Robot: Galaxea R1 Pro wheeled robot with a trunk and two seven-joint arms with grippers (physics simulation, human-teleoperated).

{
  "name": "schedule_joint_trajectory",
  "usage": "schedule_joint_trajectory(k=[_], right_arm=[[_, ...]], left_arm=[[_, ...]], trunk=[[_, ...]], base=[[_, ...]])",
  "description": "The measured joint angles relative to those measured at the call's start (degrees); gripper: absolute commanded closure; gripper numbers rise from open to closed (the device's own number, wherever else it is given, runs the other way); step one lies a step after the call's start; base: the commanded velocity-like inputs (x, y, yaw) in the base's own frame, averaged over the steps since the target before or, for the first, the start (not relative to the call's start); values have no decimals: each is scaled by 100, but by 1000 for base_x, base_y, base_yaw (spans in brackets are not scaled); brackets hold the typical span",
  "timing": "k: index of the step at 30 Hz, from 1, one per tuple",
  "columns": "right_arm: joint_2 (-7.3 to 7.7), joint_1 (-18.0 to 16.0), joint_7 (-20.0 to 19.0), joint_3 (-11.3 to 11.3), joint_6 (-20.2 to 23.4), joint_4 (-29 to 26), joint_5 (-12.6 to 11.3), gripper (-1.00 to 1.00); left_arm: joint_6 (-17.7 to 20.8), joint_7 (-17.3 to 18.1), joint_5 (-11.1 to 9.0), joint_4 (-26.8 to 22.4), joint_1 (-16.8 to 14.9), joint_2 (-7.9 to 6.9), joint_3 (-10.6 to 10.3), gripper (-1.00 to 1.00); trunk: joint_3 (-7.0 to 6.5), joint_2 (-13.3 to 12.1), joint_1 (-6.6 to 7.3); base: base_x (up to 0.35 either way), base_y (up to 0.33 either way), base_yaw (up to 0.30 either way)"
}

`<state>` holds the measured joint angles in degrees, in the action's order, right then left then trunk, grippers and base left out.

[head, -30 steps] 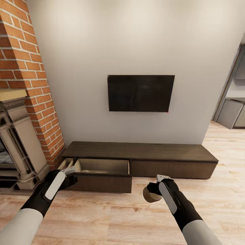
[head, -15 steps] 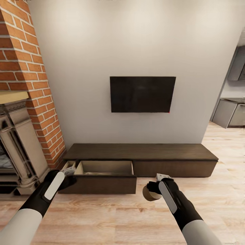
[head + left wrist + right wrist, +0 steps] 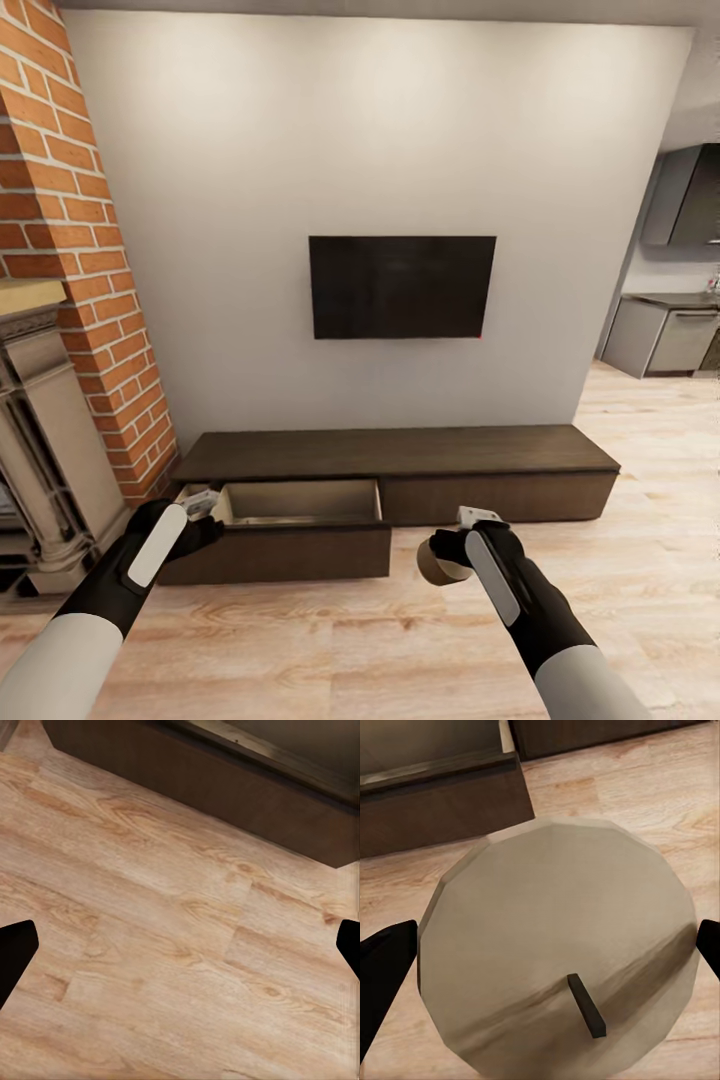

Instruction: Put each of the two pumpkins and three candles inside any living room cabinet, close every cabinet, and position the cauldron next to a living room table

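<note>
Head view: right gripper (image 3: 447,556), jaws clamping a candle (image 3: 437,561), should travel level over the cabinet's (image 3: 400,468) open drawer (image 3: 300,503) before releasing; left gripper (image 3: 203,505), jaws wide, holds nothing.

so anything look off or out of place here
Only the cabinet: its left drawer stands pulled out over the wood floor, while the right front sits flush. The right gripper holds a candle, wick up. Nothing looks spilled or damaged.

1 candle (image 3: 441,560), 1 cabinet (image 3: 400,470), 1 TV (image 3: 402,287), 2 arms
</note>
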<state>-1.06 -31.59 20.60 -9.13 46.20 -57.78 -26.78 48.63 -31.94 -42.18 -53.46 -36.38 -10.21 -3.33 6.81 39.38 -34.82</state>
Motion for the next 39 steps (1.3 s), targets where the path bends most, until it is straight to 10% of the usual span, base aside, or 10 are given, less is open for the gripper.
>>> schedule_joint_trajectory(k=[15, 39], right_arm=[[-1, 0, 0, -77, 1, 1, 4, 100], [0, 1, -10, -146, -7, -3, 6, 100]], left_arm=[[-40, 1, -2, -1, 3, 0, -3, -100], [-75, 7, -2, -2, 5, -70, 38, -100]], trunk=[[-300, -364, 199], [-358, -363, 201]], base=[[0, 0, -8], [168, 217, 151]])
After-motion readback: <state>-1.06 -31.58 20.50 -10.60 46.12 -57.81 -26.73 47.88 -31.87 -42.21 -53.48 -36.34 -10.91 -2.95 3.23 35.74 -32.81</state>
